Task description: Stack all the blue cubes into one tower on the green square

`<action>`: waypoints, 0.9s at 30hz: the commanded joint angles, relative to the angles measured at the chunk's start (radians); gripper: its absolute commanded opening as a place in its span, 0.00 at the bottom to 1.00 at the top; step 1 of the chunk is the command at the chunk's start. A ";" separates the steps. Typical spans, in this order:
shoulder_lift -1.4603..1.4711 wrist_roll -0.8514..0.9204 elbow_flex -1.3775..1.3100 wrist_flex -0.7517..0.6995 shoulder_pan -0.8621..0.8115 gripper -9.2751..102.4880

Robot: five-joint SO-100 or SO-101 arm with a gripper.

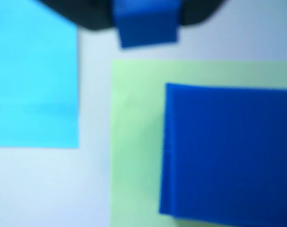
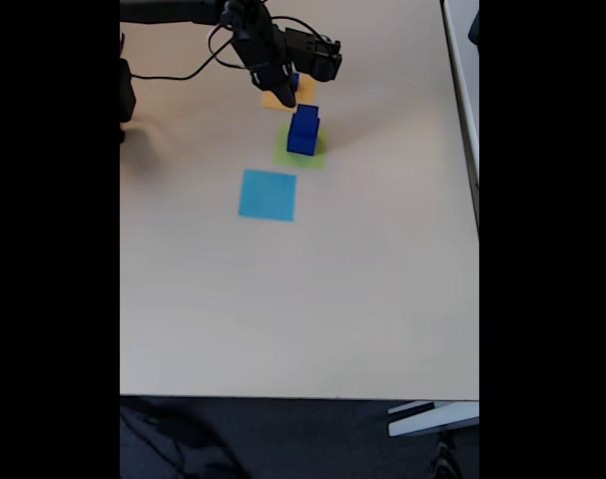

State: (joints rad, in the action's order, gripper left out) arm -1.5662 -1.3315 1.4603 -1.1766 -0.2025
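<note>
Pincer above the orange-yellow square, small blue cube in grip.

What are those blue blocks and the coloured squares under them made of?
The blue cubes look like solid matte plastic: uniform colour, crisp edges, no shine, though blur hides surface detail. The green square and light-blue square look like thin matte paper, lying perfectly flat on the table.
</note>
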 commanded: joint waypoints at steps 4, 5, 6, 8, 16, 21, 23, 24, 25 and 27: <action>-0.057 0.061 0.017 0.031 -0.066 0.08; -0.057 0.067 0.020 0.032 -0.075 0.08; -0.051 0.074 0.026 0.037 -0.086 0.09; -0.038 0.086 0.048 0.058 -0.103 0.09; 0.026 0.114 0.081 0.072 -0.183 0.08; 0.091 0.169 0.107 0.144 -0.247 0.09; 0.109 0.198 0.110 0.187 -0.270 0.08; 0.120 0.204 0.110 0.198 -0.278 0.08; 0.126 0.210 0.110 0.202 -0.284 0.08; 0.144 0.222 0.114 0.213 -0.295 0.08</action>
State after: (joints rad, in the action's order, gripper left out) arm -1.4189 -1.1275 1.5800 -0.9925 -0.4863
